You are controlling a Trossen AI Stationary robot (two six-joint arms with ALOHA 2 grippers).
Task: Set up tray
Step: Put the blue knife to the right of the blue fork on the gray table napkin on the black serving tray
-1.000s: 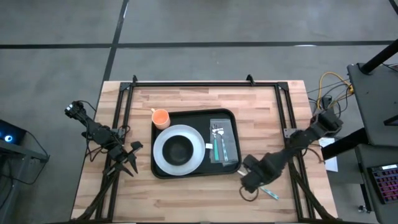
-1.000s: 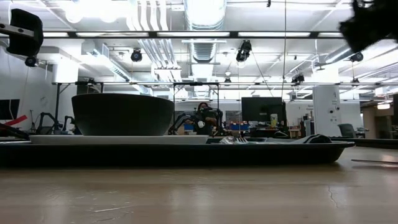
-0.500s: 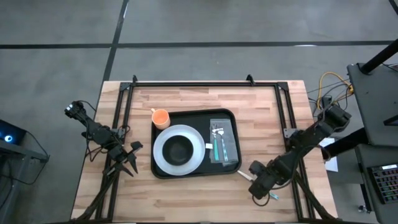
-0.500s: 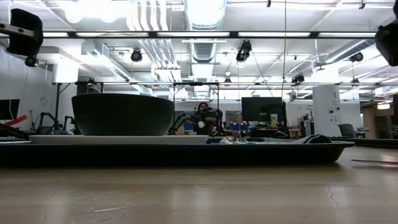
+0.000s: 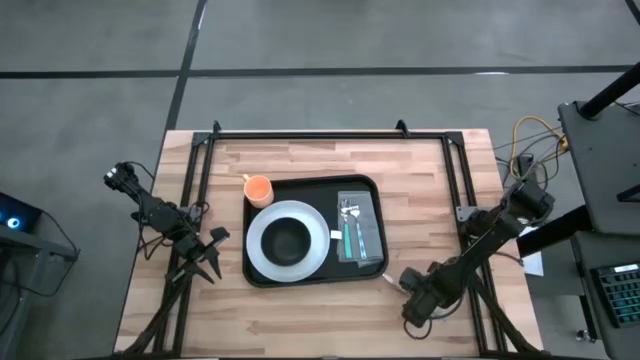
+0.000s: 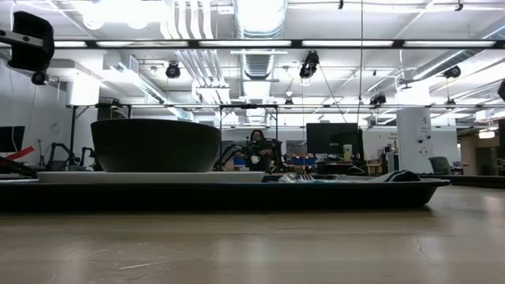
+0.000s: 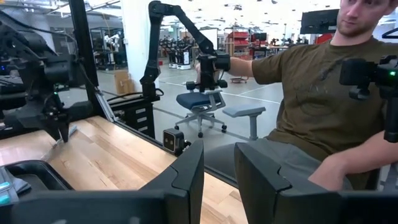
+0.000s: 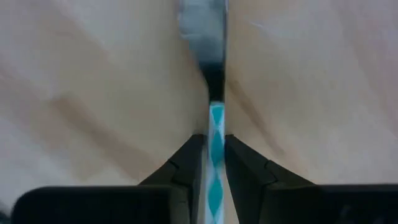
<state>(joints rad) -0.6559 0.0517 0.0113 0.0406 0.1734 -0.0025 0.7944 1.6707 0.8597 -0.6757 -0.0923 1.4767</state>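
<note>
The black tray (image 5: 364, 187) lies mid-table. It bears a white plate (image 5: 262, 262) with a dark bowl (image 5: 287, 239), an orange cup (image 5: 258, 188) and cutlery on a napkin (image 5: 358, 228). A utensil with a teal-and-white handle (image 8: 216, 124) lies on the wood off the tray's near right corner, its metal end (image 5: 391, 281) toward the tray. My right gripper (image 5: 418, 300) points down over it, open by a narrow gap, one finger on each side of the handle. My left gripper (image 5: 212, 255) waits open at the table's left edge. My right gripper comes from above, pointing down, and the utensil's handle (image 8: 216, 146) runs along the gap between its fingers (image 8: 186, 163). The handle fills that gap in the right wrist view; whether the fingers touch it I cannot tell.
Bare wood lies on the tray's near, far and right sides. A black frame (image 5: 330, 134) runs along the far edge and down both sides of the table. A person (image 7: 323, 118) sits beyond the table's edge.
My right gripper has come down toward the table and shifted a little toward its near right corner, over the utensil. It has dropped out of the low view at the right. The utensil has stayed on the wood, and its metal end now shows beside the gripper.
</note>
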